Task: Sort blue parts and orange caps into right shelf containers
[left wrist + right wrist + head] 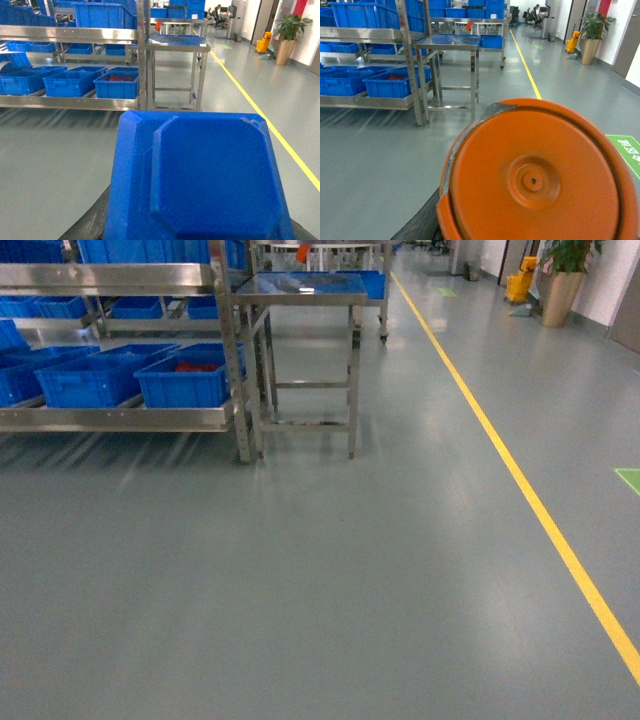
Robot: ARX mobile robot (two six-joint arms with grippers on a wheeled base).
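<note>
A blue part fills the lower half of the left wrist view, hanging above the floor. My left gripper is shut on it, and dark fingers show at its lower left and lower right. An orange cap is seen end-on in the right wrist view. My right gripper is shut on it, with a dark finger at the left. The right shelf containers sit on the low shelf at far left, also in the wrist views. Neither gripper appears in the head view.
A steel rack holds several blue bins, and the nearest one has red pieces in it. A steel table stands beside the rack. A yellow floor line runs along the right, with a potted plant and a mop bucket far back.
</note>
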